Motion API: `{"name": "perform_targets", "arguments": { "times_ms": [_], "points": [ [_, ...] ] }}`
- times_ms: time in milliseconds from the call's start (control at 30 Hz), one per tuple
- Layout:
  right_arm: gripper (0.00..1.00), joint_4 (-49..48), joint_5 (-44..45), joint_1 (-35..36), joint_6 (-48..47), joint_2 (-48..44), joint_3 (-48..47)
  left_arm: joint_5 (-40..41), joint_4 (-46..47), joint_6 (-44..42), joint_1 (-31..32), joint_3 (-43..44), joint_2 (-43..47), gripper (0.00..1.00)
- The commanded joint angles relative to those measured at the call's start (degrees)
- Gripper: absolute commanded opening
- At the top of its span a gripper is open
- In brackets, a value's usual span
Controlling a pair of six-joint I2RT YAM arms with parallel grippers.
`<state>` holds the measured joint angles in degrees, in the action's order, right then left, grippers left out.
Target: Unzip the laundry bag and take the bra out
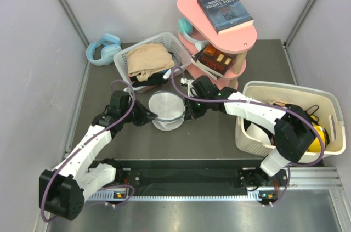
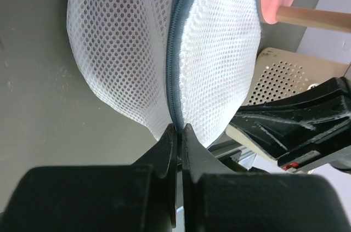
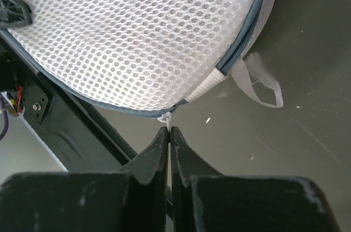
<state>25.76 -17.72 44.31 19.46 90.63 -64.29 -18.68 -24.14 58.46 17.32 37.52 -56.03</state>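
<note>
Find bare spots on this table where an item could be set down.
Bare tabletop: between the laundry bag and the black rail, and behind the tub beside the pink shelf. Crowded: around the bag, basket, left pincer and right pincer.

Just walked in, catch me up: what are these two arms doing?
Both hold the round white mesh laundry bag mid-table. The left gripper pinches its blue-grey zipper band; the right gripper pinches the small white zipper pull. The zipper looks closed, with nothing taken out yet.
</note>
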Motion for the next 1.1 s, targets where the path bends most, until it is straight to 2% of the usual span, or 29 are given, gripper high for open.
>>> {"name": "perform_targets", "arguments": {
  "times_ms": [0,33,67,133,167,200,300,367,467,600,800,1067],
  "points": [
    [0.0,2.7,3.1,-1.5,-2.7,1.2,-4.3,-2.9,2.5,-0.3,0.2,-1.7,1.9,0.08],
    [0.0,3.8,3.4,-1.5,-2.8,1.3,-4.7,-2.7,1.6,-1.1,0.2,-1.0,2.0,0.2],
    [0.0,4.5,3.8,-1.5,-3.4,1.1,-5.5,-2.2,0.9,-1.6,0.2,-0.4,2.1,0.49],
    [0.1,6.4,5.1,-1.5,-4.1,0.5,-6.4,-0.2,-2.0,-3.2,0.1,0.9,2.5,0.7],
    [0.19,8.7,5.4,-1.5,-4.8,0.3,-7.5,0.9,-3.5,-3.4,0.0,2.8,2.9,0.8],
    [0.35,10.1,5.8,-1.5,-5.1,-0.4,-8.1,3.6,-4.7,-3.5,0.0,3.6,3.6,0.84],
    [0.57,14.6,6.5,-1.4,-6.1,-2.4,-11.3,7.1,-8.1,-4.5,-1.0,6.9,5.7,0.9],
    [0.65,18.1,7.0,-1.3,-6.6,-3.3,-14.5,7.4,-9.3,-5.1,-2.4,8.0,6.4,0.91],
    [0.68,19.0,7.5,0.4,-6.7,-2.9,-18.8,8.2,-11.6,-6.2,-4.7,7.7,6.3,0.92],
    [0.68,18.3,7.7,6.6,-6.5,1.5,-24.6,8.9,-14.0,-8.0,-10.1,5.3,6.2,0.92],
    [0.63,17.2,11.0,13.1,-7.2,12.3,-33.1,8.1,-15.7,-10.3,-13.5,4.8,7.3,0.95],
    [0.57,15.3,15.4,14.3,-8.7,19.5,-37.1,7.5,-15.9,-10.4,-14.1,3.1,9.1,0.96]
  ]
}}
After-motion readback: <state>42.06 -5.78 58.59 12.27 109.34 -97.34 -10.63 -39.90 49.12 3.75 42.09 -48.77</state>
